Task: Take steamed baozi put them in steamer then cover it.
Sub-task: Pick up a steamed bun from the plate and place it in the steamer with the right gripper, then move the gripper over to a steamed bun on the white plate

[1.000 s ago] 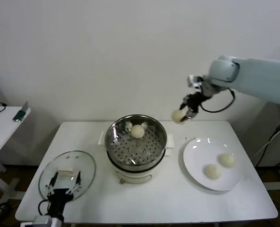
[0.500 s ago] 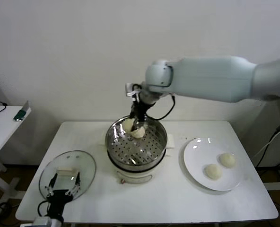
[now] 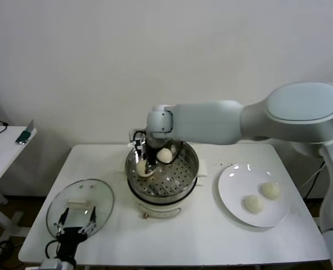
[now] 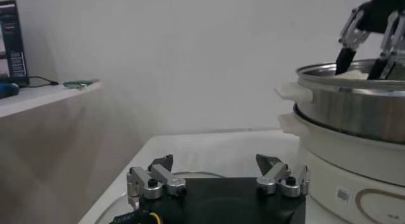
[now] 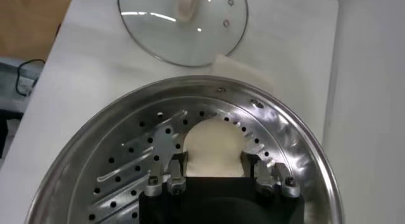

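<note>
My right gripper is inside the steel steamer at its left side, opening around a cream baozi low over the perforated bottom; the right wrist view shows the bun between the fingers. A second baozi lies at the back of the steamer. Two more baozi sit on the white plate to the right. The glass cover with its beige handle lies flat on the table at front left. My left gripper is open and hovers over the cover's near edge.
The steamer stands on a white pot base at the table's middle. A side table with a phone stands at the far left. The right arm reaches across above the steamer from the right.
My right gripper has carried the baozi from above the plate side leftward into the steamer and lowered it to the left side. The left arm has not moved.
</note>
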